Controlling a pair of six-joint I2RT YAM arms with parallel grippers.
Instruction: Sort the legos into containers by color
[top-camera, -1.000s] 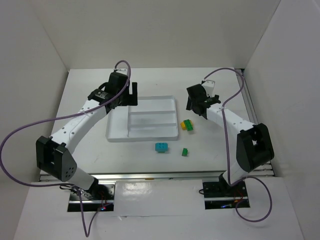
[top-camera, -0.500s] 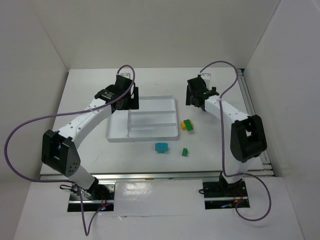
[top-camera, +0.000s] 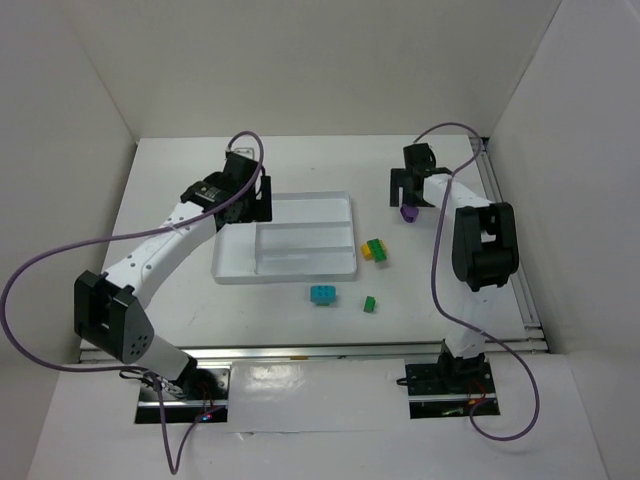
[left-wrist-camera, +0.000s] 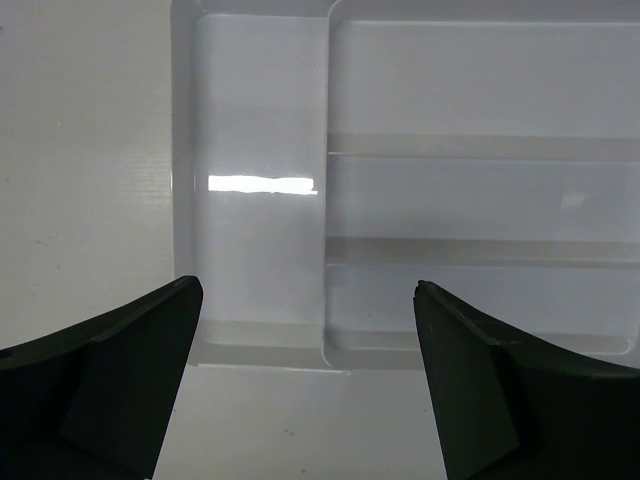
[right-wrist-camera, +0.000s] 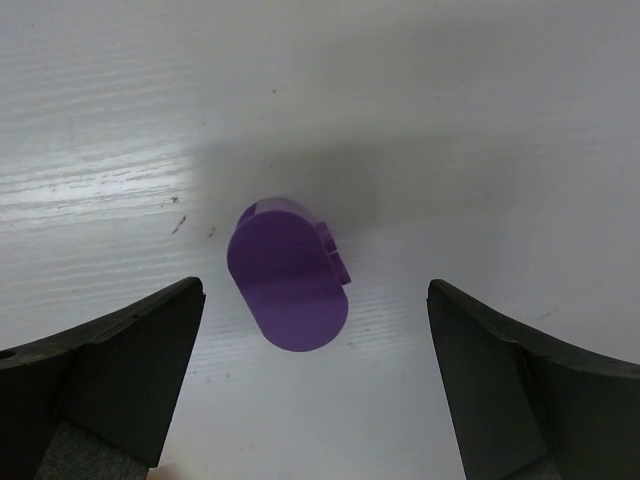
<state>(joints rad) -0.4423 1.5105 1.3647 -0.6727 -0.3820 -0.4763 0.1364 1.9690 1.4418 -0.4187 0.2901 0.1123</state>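
Because each brick is small, light, rigid moulded plastic with smooth sides, take it low across two flat opposing faces so it cannot pivot or slip out. Nearest the arm bases, the cyan brick and a small green brick lie apart on the table, in front of the tray. Further out, a green brick touches a yellow brick just beside the right wall of the white divided tray; that wall and the touching pair crowd a finger approach. No brick lies in any compartment.

Farthest out, the left gripper hangs over the tray's far-left end, jaws wide apart and empty. The right gripper, jaws also wide apart, frames a purple rounded brick on the table, right of the tray, with neither finger touching it. Whether the fingers are down at its level cannot be told.
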